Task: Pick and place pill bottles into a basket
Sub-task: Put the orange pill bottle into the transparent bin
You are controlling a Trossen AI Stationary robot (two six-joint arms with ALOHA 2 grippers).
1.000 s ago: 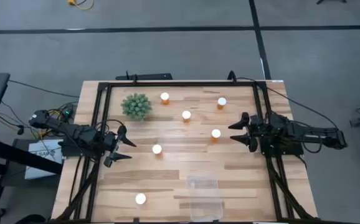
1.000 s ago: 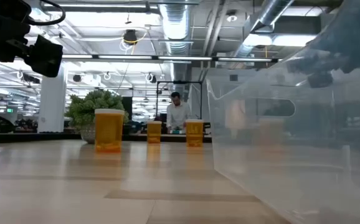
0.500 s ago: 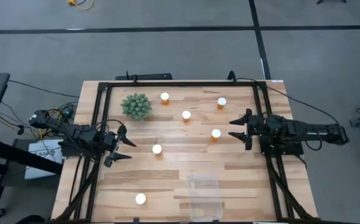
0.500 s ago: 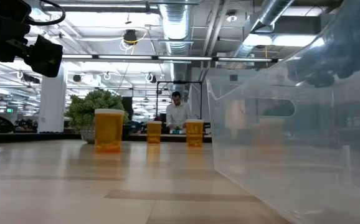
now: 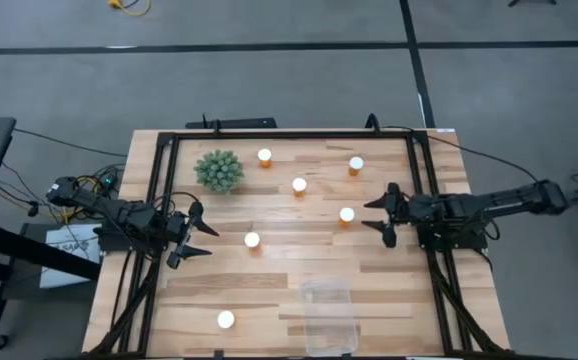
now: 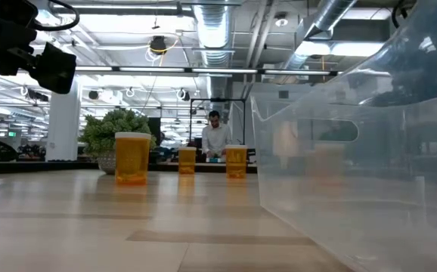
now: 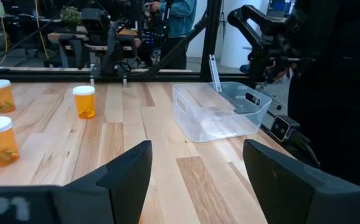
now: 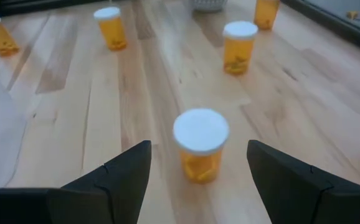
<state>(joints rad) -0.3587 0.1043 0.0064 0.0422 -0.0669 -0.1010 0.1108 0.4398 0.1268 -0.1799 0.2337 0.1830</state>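
Six small orange translucent pill bottles with white caps stand on your wooden table (image 5: 269, 285), none inside clear rectangular plastic basket (image 5: 328, 315) at near edge, right of centre. Left gripper (image 5: 197, 238) waits at left frame, fingers apart, empty. One bottle (image 5: 226, 320) near front left, another (image 5: 252, 240) just beside left claw. Spiky green ball plant (image 5: 219, 171) sits far left, bottle (image 5: 265, 157) beside it. Further right: bottles (image 5: 299, 185) and (image 5: 356, 165). Right gripper (image 5: 383, 217) spread open, empty, aimed at nearest bottle (image 5: 347, 215), not touching.
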